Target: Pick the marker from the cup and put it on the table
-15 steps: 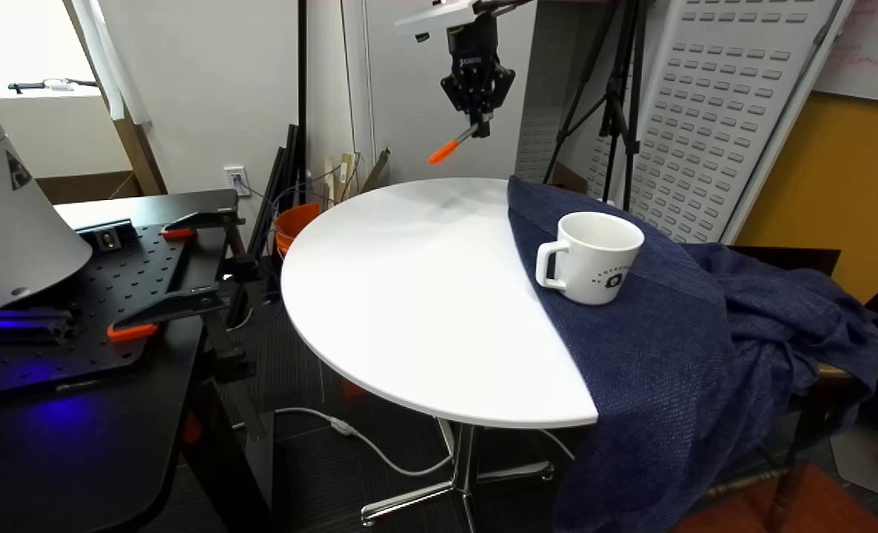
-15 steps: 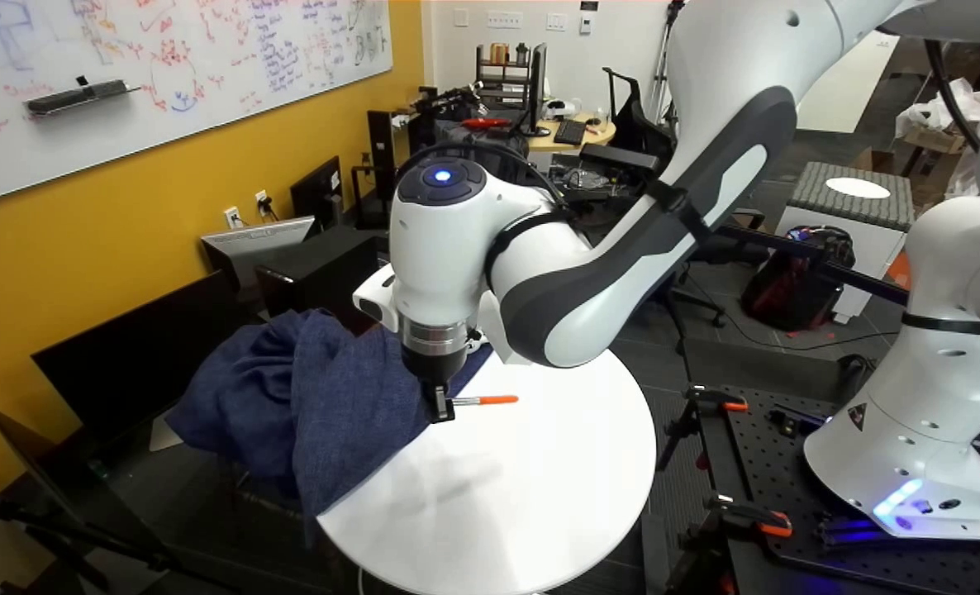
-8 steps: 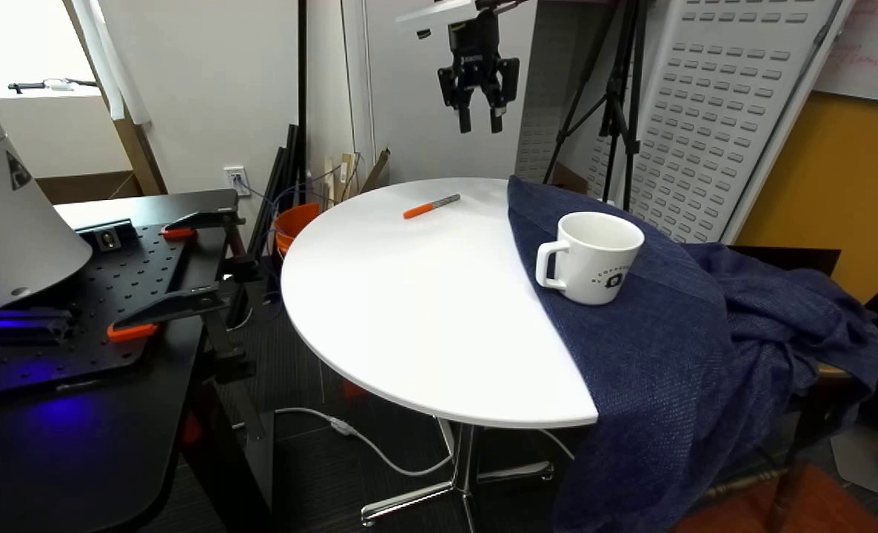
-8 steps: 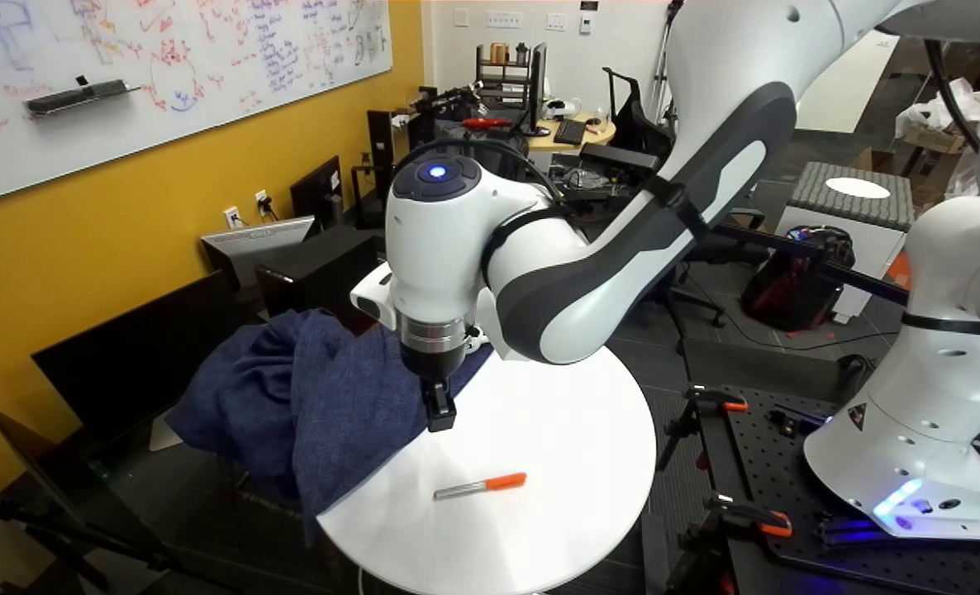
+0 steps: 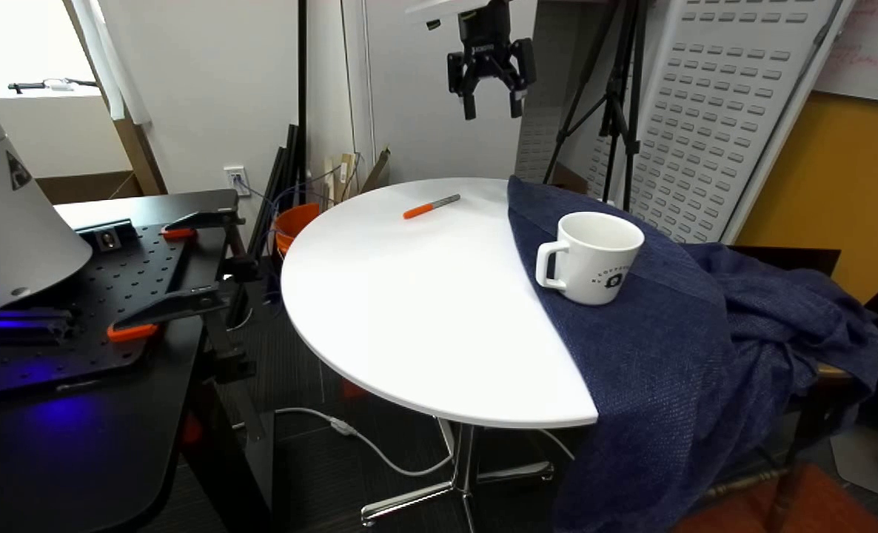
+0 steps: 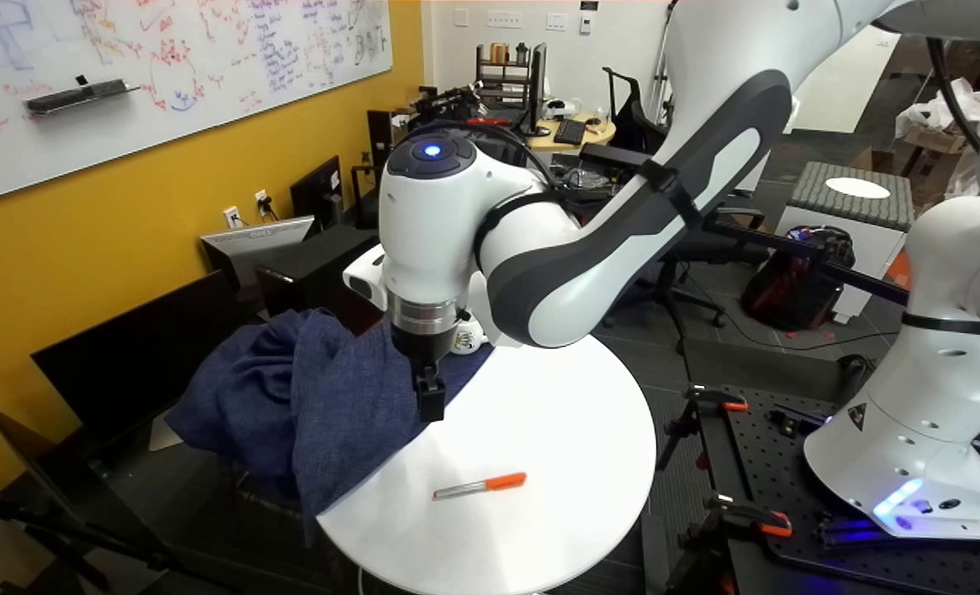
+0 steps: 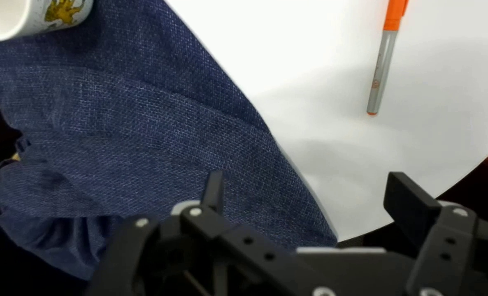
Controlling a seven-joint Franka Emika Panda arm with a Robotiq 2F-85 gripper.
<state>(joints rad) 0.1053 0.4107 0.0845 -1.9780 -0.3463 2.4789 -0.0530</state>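
Observation:
The marker [image 5: 431, 206], orange at one end and grey along the rest, lies flat on the white round table [image 5: 424, 311]. It shows too in an exterior view, marker [image 6: 504, 481], and in the wrist view, marker [image 7: 383, 68]. A white mug, the cup [image 5: 602, 259], stands upright on the blue cloth; an exterior view catches part of the cup [image 6: 467, 337] behind the arm, and the wrist view cuts the cup [image 7: 63, 12] off at its corner. My gripper [image 5: 493, 111] hangs above the table, apart from the marker, its jaws wide with nothing between the fingers [image 7: 408, 205].
Dark blue cloth [image 5: 654, 333] covers one side of the tabletop and hangs over its edge. A black workbench [image 5: 135, 222] with orange-tipped clamps holds the robot's base. A black tripod [image 5: 617, 111] and dark monitors [image 6: 143, 355] stand around the table.
A second ago the gripper held the marker in the air. The jaws then opened and the marker dropped onto the table. Since then the gripper has risen and spread wider.

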